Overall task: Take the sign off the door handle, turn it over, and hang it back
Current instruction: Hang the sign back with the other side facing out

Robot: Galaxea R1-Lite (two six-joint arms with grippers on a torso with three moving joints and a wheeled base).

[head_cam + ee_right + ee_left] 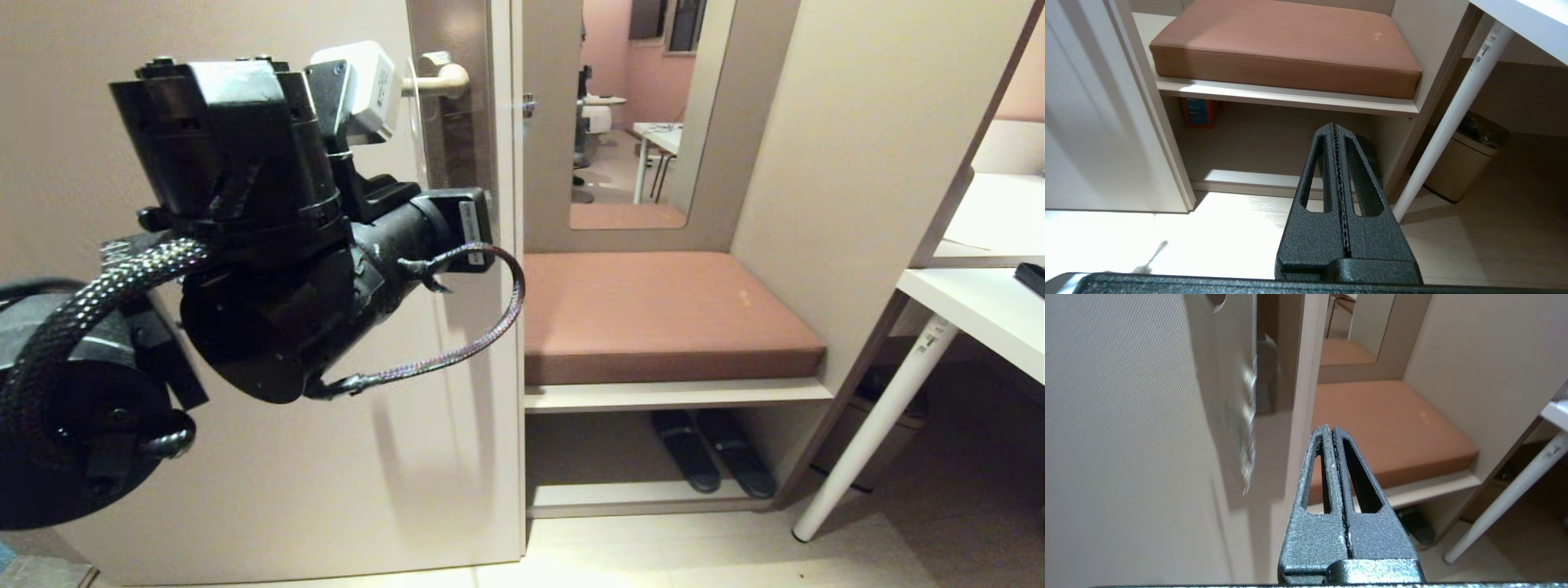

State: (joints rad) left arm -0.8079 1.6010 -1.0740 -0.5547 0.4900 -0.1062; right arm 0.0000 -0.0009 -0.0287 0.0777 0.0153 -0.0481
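While one sign (1241,416) on one door handle (437,79): two claws, left claw (1332,430) and right claw (1334,127), both pressed together, empty.

The door (245,490) stands on the left, with the door handle (441,79) high near its right edge and the sign (1237,416) hanging from it sticking out from the door, while the left arm (269,245) reaches across in front of the door, its claw (1333,435) just right of the sign and apart from it. Right of the door is an alcove with a cushion (661,314) on a shelf (678,394), a mirror (637,114) on the wall behind it and slippers (714,461) underneath. Farther right stands a surface (980,306) on a slanted leg (873,425), with a bin (1457,163) beneath it
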